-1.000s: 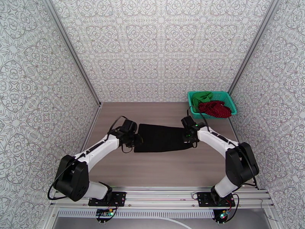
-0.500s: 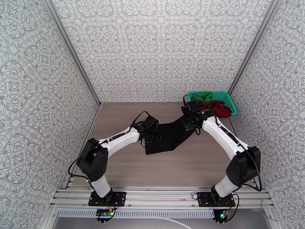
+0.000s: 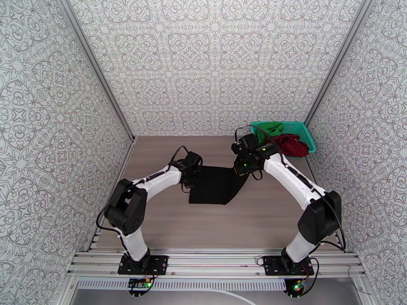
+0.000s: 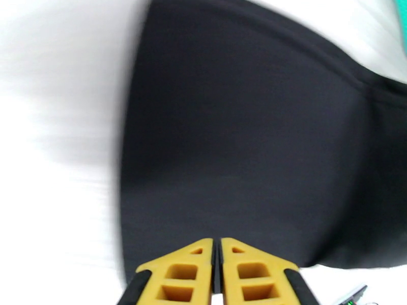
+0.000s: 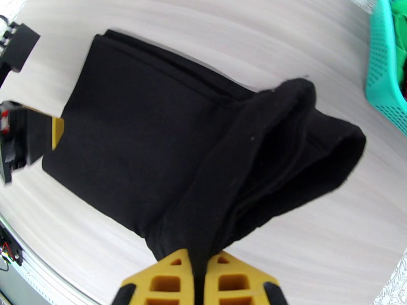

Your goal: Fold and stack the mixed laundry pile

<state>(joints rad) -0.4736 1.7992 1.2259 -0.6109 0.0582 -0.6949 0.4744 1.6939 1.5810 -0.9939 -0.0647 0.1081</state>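
Three garments are in sight, all soft cloth. The black garment (image 3: 216, 185) is a plain matte knit. It lies on the pale wood-grain table (image 3: 163, 153) between the two arms, its left part flat in stacked layers with neat doubled edges along its far side. The other two garments sit in the single teal plastic mesh basket (image 3: 309, 138) at the table's far right corner. The bright green garment (image 3: 272, 128) is bunched toward the back, and the dark red garment (image 3: 292, 144) with fine dots is heaped in front of it. The right gripper (image 3: 243, 166) is clenched on the right end of the black garment (image 5: 152, 148). Its two yellow fingers are pressed together on the cloth, and it holds that end up off the table as a thick rolled loop (the open tube of the fold faces the basket (image 5: 386, 62)). The left gripper (image 3: 192, 175) sits at the cloth's left edge. In the blurred left wrist view its yellow fingers (image 4: 196, 260) are closed tight, with nothing pinched between them. All the walls carry a grey-and-white ornamental pattern.
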